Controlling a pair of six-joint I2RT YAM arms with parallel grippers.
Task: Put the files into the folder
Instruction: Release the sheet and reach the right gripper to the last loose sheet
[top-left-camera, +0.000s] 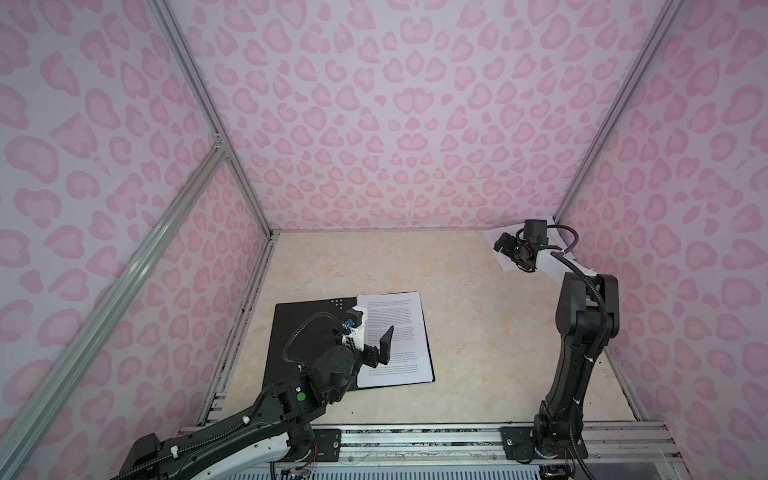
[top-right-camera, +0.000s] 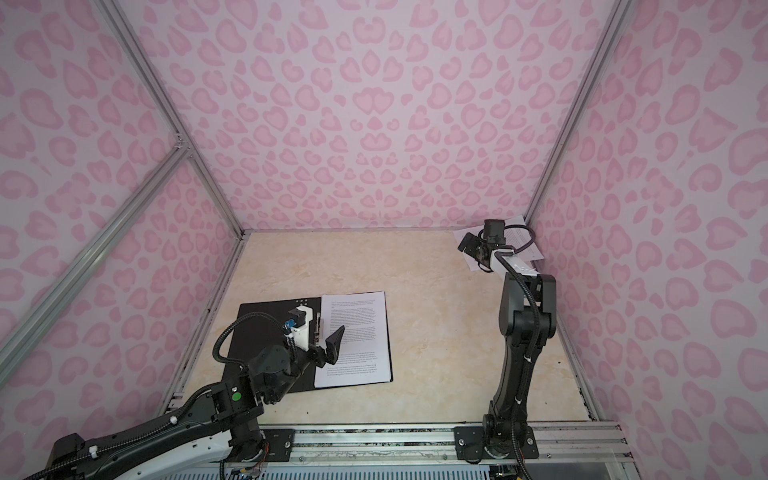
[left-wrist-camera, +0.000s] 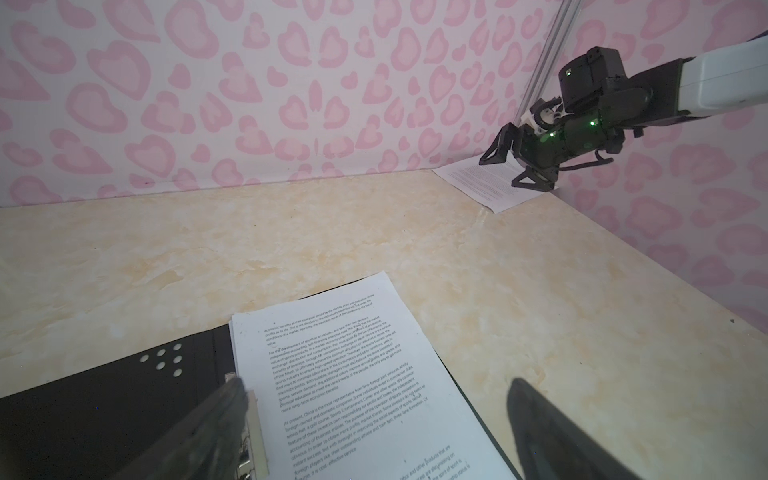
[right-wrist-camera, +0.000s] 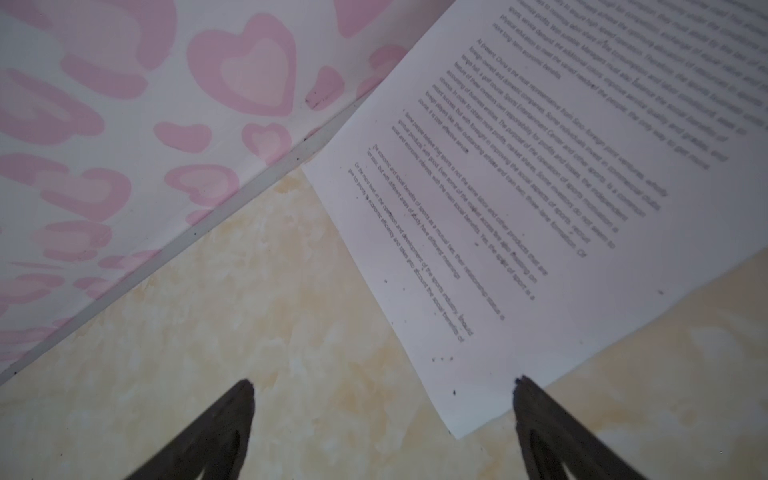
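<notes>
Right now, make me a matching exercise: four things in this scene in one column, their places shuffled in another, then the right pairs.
Things:
1. Stack of printed white paper sheets
2. Single printed white paper sheet
3. Left end effector
4. Open folder with black inside

Places:
A. Far right corner of the beige marble-patterned table
B. Flat near the table's left edge
C. On the folder's right half
D. Open, over the stack

Pairs: 1-C, 2-A, 3-D, 4-B

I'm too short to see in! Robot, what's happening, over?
Left gripper open above files in open folder. Right gripper open by loose paper in far corner. Nothing blocking.
</notes>
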